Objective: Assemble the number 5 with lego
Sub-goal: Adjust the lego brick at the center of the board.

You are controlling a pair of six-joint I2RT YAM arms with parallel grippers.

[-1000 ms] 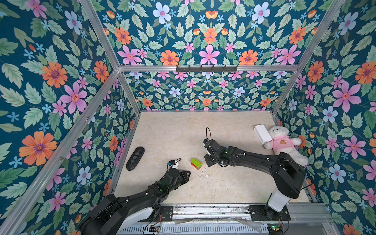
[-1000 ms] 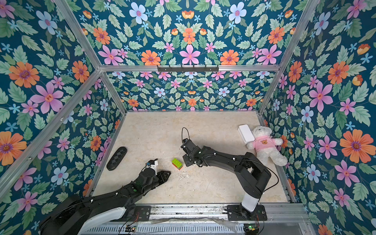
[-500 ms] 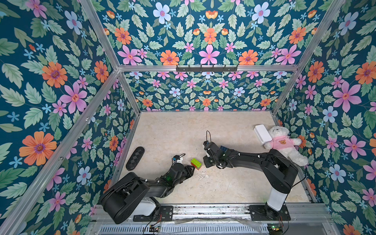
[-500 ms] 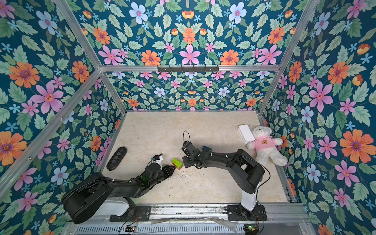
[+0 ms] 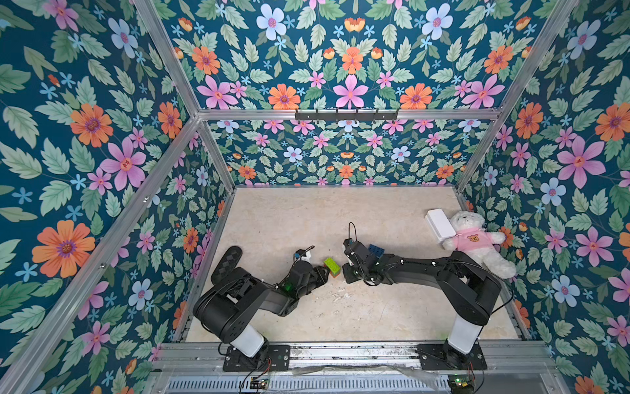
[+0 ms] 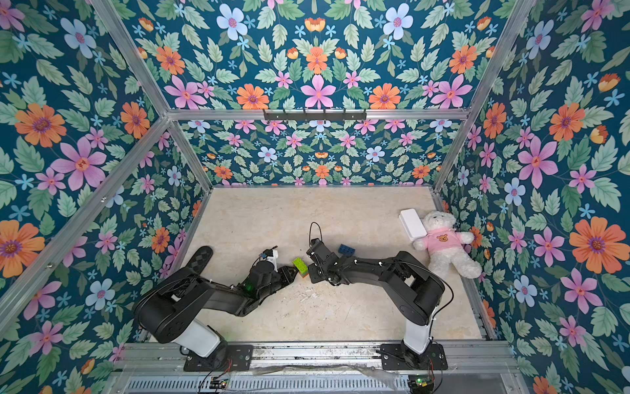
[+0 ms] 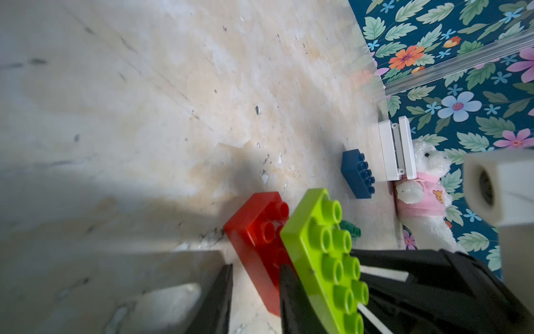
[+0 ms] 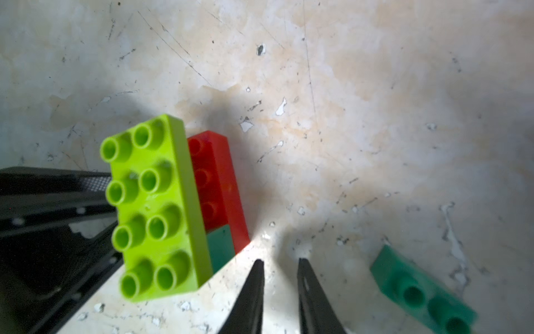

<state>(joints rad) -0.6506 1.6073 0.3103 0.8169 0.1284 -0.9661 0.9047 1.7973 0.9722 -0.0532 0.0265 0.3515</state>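
Observation:
A small lego stack [image 5: 331, 266] [image 6: 300, 265] stands mid-floor: a lime-green brick [image 8: 156, 208] on top, a dark-green piece [image 8: 221, 245] under one end, a red brick [image 7: 254, 231] at the base. My left gripper [image 5: 323, 272] [image 7: 255, 300] is low at the stack's left, jaws a little apart. One of its fingers [image 7: 290, 300] lies against the red brick under the lime one; the other stands clear. My right gripper [image 5: 345, 275] [image 8: 281, 289] is just right of the stack, with a narrow gap and only floor between its jaws. A loose dark-green brick [image 8: 422, 292] lies beside it. A blue brick [image 5: 376, 250] [image 7: 357, 173] lies behind the right wrist.
A white teddy [image 5: 477, 242] in a pink shirt and a white box [image 5: 439, 223] lie against the right wall. A black oblong object [image 5: 226, 261] lies by the left wall. Flowered walls close in three sides, and the arm bases line the front rail.
My left arm has reached forward and right, bringing its gripper up against the stack. The right gripper has shifted slightly, and the blue brick behind its wrist has come into view.

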